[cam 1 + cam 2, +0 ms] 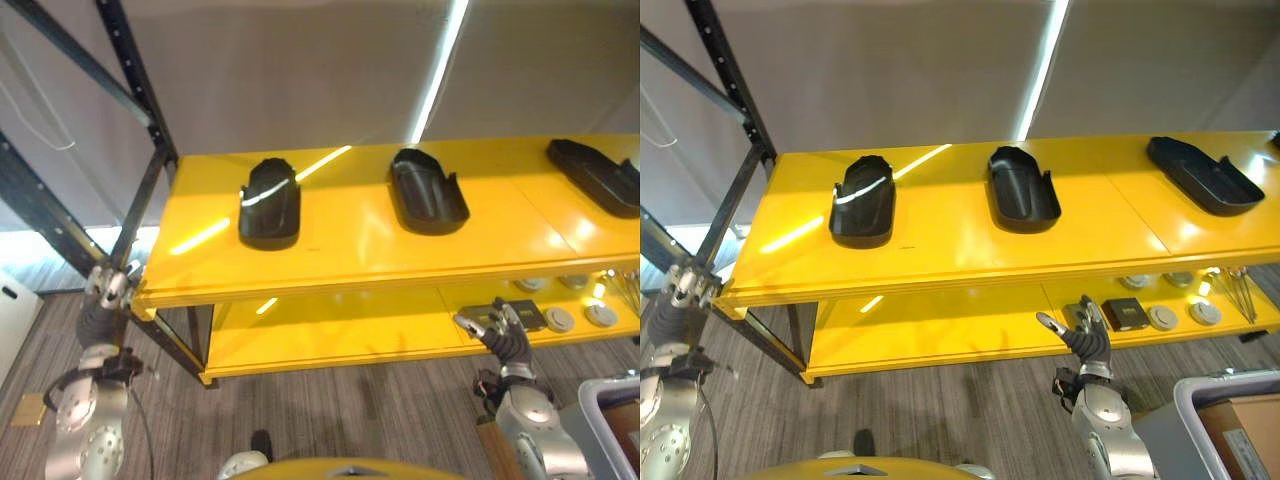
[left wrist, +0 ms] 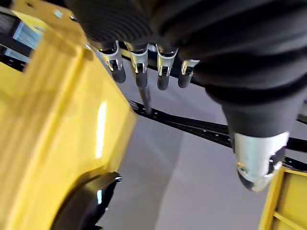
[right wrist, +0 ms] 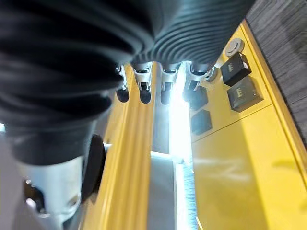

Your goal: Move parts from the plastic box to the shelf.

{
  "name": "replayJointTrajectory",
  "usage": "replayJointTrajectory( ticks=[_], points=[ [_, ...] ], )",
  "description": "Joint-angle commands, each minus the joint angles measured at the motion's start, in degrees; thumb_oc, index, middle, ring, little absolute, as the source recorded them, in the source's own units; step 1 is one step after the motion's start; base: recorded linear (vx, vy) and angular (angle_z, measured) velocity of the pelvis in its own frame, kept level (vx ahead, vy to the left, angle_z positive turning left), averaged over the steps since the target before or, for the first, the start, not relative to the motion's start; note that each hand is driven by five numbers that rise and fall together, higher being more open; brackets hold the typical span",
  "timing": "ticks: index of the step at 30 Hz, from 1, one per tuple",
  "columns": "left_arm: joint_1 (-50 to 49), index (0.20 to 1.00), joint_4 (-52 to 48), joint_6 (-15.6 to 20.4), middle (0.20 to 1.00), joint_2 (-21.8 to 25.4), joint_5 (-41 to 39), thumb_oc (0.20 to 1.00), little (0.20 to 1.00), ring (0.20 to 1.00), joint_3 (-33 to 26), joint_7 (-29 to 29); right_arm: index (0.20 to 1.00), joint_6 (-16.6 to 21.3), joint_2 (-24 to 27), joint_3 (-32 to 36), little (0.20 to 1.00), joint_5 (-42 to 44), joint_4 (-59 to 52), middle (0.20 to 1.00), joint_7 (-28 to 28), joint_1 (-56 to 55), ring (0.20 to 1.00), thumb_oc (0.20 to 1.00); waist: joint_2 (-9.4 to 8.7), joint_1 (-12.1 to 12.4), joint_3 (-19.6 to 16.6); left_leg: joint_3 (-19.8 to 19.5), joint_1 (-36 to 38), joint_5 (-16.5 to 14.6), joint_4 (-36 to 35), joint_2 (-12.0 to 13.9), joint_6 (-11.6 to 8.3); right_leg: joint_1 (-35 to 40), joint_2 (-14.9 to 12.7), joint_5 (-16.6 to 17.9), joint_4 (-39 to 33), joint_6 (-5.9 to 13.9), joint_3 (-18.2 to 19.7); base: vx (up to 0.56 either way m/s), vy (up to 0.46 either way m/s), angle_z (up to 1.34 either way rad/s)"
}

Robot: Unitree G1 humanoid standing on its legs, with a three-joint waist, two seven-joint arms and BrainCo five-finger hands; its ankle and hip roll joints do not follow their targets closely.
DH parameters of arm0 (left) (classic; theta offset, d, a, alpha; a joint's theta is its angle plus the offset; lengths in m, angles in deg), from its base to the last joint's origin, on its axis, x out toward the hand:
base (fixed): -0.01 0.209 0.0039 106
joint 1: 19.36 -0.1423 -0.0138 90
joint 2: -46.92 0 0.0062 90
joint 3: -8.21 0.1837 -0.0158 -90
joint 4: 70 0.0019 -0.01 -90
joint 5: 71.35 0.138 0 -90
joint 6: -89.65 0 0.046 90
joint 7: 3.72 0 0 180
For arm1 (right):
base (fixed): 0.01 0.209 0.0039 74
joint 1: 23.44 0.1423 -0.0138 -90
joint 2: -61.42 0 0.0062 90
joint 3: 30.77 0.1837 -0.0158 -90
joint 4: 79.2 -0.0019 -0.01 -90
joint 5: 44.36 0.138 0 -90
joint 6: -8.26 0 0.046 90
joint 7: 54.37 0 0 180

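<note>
Left eye view: both hands empty at the yellow shelf

Three black parts (image 1: 270, 204) are lying on the shelf (image 1: 350, 250). Left hand (image 1: 108, 290) and right hand (image 1: 1085, 335) are held out, fingers straight. The grey plastic box (image 1: 1210, 420) is sitting lower right.

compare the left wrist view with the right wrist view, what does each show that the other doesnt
Left wrist view alone: the left hand with straight fingers, a dark perforated rack beam past them, and one black curved part lying on the yellow shelf.

Right wrist view alone: the right hand, also with straight fingers, above a lower shelf board carrying small dark square blocks and a round pale disc.

Both share: yellow shelving seen close up, past an empty open hand.
</note>
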Motion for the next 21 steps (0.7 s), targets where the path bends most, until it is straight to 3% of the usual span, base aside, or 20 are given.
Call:
replayJointTrajectory(
  ticks=[1,3,5,7,8,9,11,12,13,17,21],
  points=[
    [3.7,1.000,1.9,-0.4,1.000,2.3,7.2,1.000,1.000,1.000,0.4,2.9,1.000,4.4,-0.8,1.1,1.000,-0.4,3.2,1.000,1.8,4.7,1.000,1.000,-1.01,0.7,1.4,0.7,3.7,-3.9,2.0,4.5,-2.60,-5.1,-1.7,2.1,1.5,1.14,-1.2,-0.03,-0.020,0.18],
    [3.5,1.000,6.6,-0.6,1.000,2.9,12.9,1.000,1.000,1.000,2.1,1.3,1.000,4.9,-1.2,0.7,1.000,-1.5,7.8,1.000,3.5,5.5,1.000,1.000,-1.07,0.8,1.3,0.7,3.5,-3.8,1.9,4.6,-2.60,-5.2,-1.6,2.1,1.6,1.10,-1.3,-0.02,-0.018,0.07],
    [2.8,1.000,13.4,-2.6,1.000,3.6,17.4,1.000,1.000,1.000,4.7,-0.1,1.000,2.1,-1.1,0.2,1.000,-0.4,13.4,1.000,5.5,6.4,1.000,1.000,-1.05,1.0,1.2,0.9,3.3,-3.8,1.9,4.7,-2.57,-5.5,-1.5,2.0,1.7,1.01,-1.4,0.00,0.000,0.00],
    [2.4,1.000,18.8,-1.7,1.000,3.1,18.7,1.000,1.000,1.000,6.8,-0.6,1.000,1.1,-1.5,0.2,1.000,0.9,17.7,1.000,5.6,6.8,1.000,1.000,-1.05,1.2,1.2,1.0,3.1,-3.9,1.9,4.8,-2.56,-5.7,-1.3,1.9,1.8,1.02,-1.4,0.00,0.000,0.00],
    [2.1,1.000,21.9,-2.3,1.000,2.7,18.3,1.000,1.000,1.000,7.9,-1.2,1.000,0.3,-1.3,0.1,1.000,1.7,20.6,1.000,5.0,7.0,1.000,1.000,-1.06,1.3,1.2,1.0,3.0,-3.8,1.9,4.8,-2.54,-5.8,-1.2,1.9,1.9,0.88,-1.5,-0.03,-0.050,0.01],
    [1.5,1.000,31.8,0.7,1.000,0.6,19.6,1.000,1.000,1.000,9.9,-2.4,1.000,-0.2,-2.4,-0.4,1.000,0.6,27.9,1.000,3.3,7.2,1.000,1.000,-1.20,1.7,1.5,0.9,2.8,-4.0,2.2,4.9,-2.48,-5.8,-1.1,1.8,2.0,0.86,-1.5,-0.02,-0.046,0.01],
    [1.7,1.000,38.6,2.5,1.000,-1.2,19.3,1.000,1.000,1.000,10.4,-1.9,1.000,-0.5,-3.0,-1.3,1.000,1.4,32.2,1.000,2.0,7.5,1.000,1.000,-1.34,2.0,1.7,0.8,2.8,-4.0,2.2,5.0,-2.34,-5.7,-1.0,1.9,1.9,0.72,-1.5,-0.01,-0.048,-0.01],
    [2.1,1.000,41.8,2.2,1.000,-2.4,20.5,1.000,1.000,1.000,10.8,-3.0,1.000,-1.7,-3.6,-1.8,1.000,1.3,34.7,1.000,0.8,7.7,1.000,1.000,-1.41,2.1,1.9,0.7,3.0,-4.2,2.2,5.0,-2.23,-5.5,-0.9,1.7,2.0,0.65,-1.5,-0.01,-0.068,0.09],
    [4.0,1.000,52.8,1.9,1.000,-5.0,23.4,1.000,1.000,1.000,10.7,-4.8,1.000,-4.2,-5.4,-3.7,1.000,-2.0,41.0,1.000,-1.4,8.7,1.000,1.000,-1.67,2.2,2.0,0.6,2.9,-4.3,2.3,5.0,-2.04,-5.5,-0.7,1.6,2.0,0.61,-1.4,-0.01,-0.058,0.11],
    [7.9,1.000,70.6,1.7,1.000,-8.3,23.6,1.000,1.000,1.000,10.4,-6.3,1.000,-6.1,-9.4,-7.6,1.000,-7.4,57.3,1.000,-5.0,10.3,1.000,1.000,-1.93,2.4,1.9,0.4,2.8,-4.4,2.6,4.9,-1.72,-5.3,-0.6,1.6,1.8,0.77,-1.0,0.00,-0.024,0.10],
    [9.7,1.000,73.3,2.8,1.000,-9.0,24.5,1.000,1.000,1.000,10.9,-6.1,1.000,-6.3,-11.1,-8.8,1.000,-8.7,62.5,1.000,-6.7,10.4,1.000,1.000,-1.67,2.2,1.8,0.1,3.3,-4.8,2.7,4.8,-1.42,-4.9,-0.5,1.5,1.9,0.65,-0.6,0.02,0.016,0.01]
  ],
)
